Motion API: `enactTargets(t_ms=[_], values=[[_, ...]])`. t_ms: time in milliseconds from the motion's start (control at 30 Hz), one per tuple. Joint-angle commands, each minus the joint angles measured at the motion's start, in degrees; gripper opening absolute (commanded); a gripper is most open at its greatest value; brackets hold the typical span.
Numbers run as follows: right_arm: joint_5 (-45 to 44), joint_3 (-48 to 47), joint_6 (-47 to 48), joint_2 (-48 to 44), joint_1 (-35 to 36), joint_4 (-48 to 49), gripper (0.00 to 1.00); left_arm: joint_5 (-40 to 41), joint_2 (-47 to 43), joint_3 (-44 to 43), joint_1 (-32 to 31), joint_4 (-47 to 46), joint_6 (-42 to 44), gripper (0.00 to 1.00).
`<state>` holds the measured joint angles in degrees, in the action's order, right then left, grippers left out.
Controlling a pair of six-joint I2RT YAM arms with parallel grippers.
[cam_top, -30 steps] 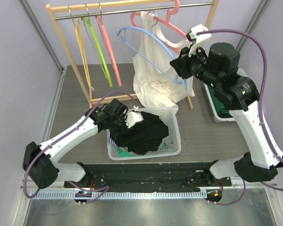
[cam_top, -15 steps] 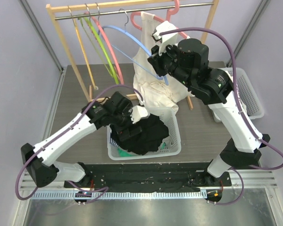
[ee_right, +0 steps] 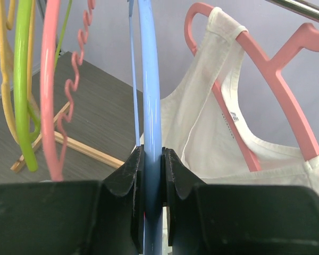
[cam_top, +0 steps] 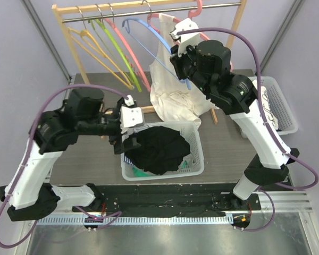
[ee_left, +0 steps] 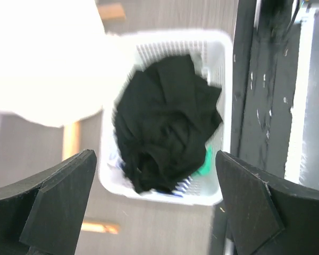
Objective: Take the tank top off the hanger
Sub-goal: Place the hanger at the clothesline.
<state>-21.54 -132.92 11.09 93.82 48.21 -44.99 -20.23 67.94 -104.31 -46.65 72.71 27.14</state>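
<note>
The right end effector (ee_right: 151, 159) is clamped shut on the thin bar of the blue hanger (ee_right: 150, 79), which runs straight up between its fingers. The tank top (ee_right: 212, 138) is not in its hold. It hangs just to the right of the end effector and a little beyond it, on the pink hanger (ee_right: 266, 58), with one strap looped over that hanger's shoulder.

The left end effector (ee_left: 154, 154) is spread wide and holds nothing. It hovers over the white basket (ee_left: 165, 40), with a heap of black clothing (ee_left: 165, 127) directly below it.

The tank top looks thin, light and limp. It will probably drape, stretch and slide rather than keep any shape, and it should be in little danger of damage. The pink hanger seems free to swing on the rail (cam_top: 149, 11), so a pull on the hem would likely drag hanger and cloth together. The better hold is probably a pinch on a strap at the hanger's shoulder, to lift it over the end of the arm.
</note>
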Motion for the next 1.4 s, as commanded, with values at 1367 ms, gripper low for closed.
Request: enactTargets(t_ms=[1367], values=[[8.0,-1.6,-5.1,9.1,-4.0,9.8,0.01,7.7,-2.0,-5.0,7.9,-3.4,0.1,1.0]])
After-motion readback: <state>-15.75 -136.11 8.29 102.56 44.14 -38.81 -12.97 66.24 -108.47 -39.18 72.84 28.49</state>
